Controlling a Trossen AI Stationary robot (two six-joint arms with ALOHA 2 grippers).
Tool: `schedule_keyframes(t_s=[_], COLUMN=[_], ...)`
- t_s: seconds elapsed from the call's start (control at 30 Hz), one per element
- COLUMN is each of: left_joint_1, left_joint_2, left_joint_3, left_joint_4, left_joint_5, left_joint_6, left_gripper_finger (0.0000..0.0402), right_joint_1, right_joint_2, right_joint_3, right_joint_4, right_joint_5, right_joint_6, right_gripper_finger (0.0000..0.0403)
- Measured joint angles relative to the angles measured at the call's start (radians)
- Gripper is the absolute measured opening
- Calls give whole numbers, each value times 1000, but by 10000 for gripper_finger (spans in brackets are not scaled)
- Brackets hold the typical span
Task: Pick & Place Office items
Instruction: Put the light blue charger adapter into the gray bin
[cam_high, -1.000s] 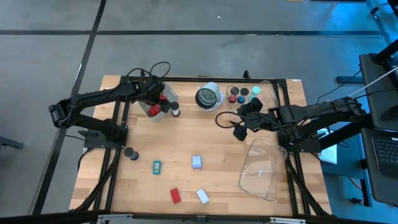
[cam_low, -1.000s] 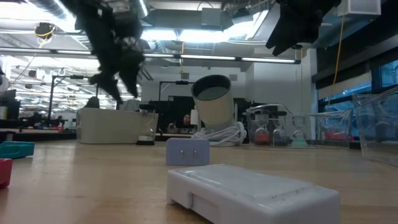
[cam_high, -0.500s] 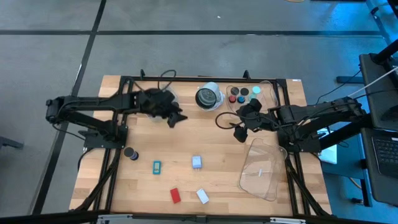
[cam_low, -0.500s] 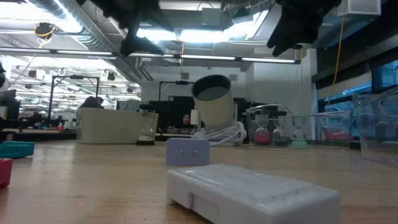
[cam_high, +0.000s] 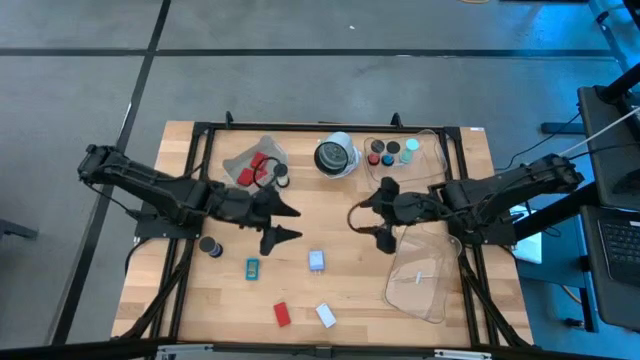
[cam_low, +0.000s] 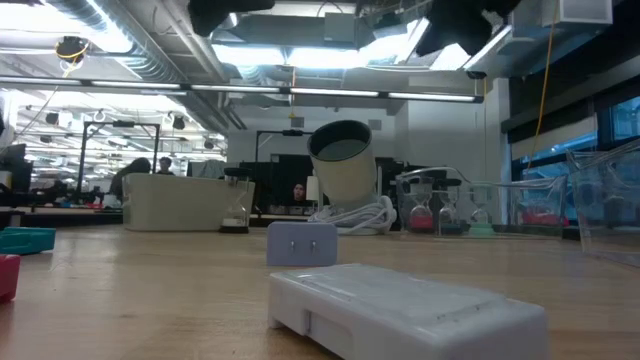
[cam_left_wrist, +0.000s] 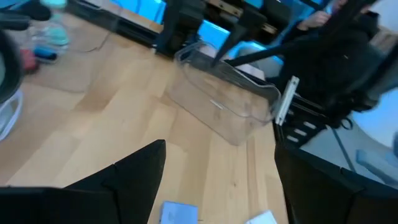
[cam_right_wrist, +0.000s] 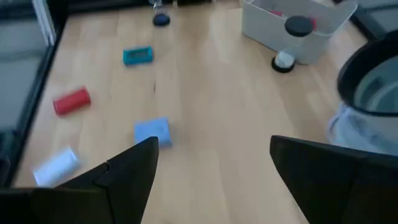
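Loose on the wood lie a pale-blue block, a teal block, a red block, a white block and a dark cap. My left gripper is open above the table's middle, left of and slightly beyond the pale-blue block. My right gripper is open too, above the wood to the right of the middle. In its wrist view the pale-blue block, red block and teal block lie ahead.
A clear tray at the far left holds red blocks; a dark cap stands beside it. A white-and-black round object and a tray of coloured caps sit at the far edge. A large clear tray lies near right.
My left gripper has left the far-left tray and swung toward the near edge, over the table's middle. My right gripper has shifted a little toward the left and near edges. The tray and the loose pieces stay where they were.
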Motion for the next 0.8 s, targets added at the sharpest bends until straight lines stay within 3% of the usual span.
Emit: schedule_keyframes(t_s=[0.1, 0.2, 0.43, 0.57, 0.8], left_joint_1=[-41, -79, -159, -180, -184], left_joint_2=[0, 0, 41, 72, 94], left_joint_3=[0, 0, -1, -1, -1], left_joint_4=[-2, -4, -11, -14, -24], left_joint_5=[-65, -90, -13, -24, -46], left_joint_6=[-22, 61, 248, 236, 147], left_gripper_finger=[299, 299, 299, 299, 299], right_joint_1=[7, 25, 76, 75, 75], right_joint_2=[58, 118, 257, 353, 482], right_joint_3=[0, 0, 0, 0, 0], right_joint_4=[26, 45, 131, 260, 379], right_joint_5=[1, 4, 0, 0, -1], right_joint_6=[60, 46, -42, -19, -115], right_gripper_finger=[311, 311, 311, 311, 311])
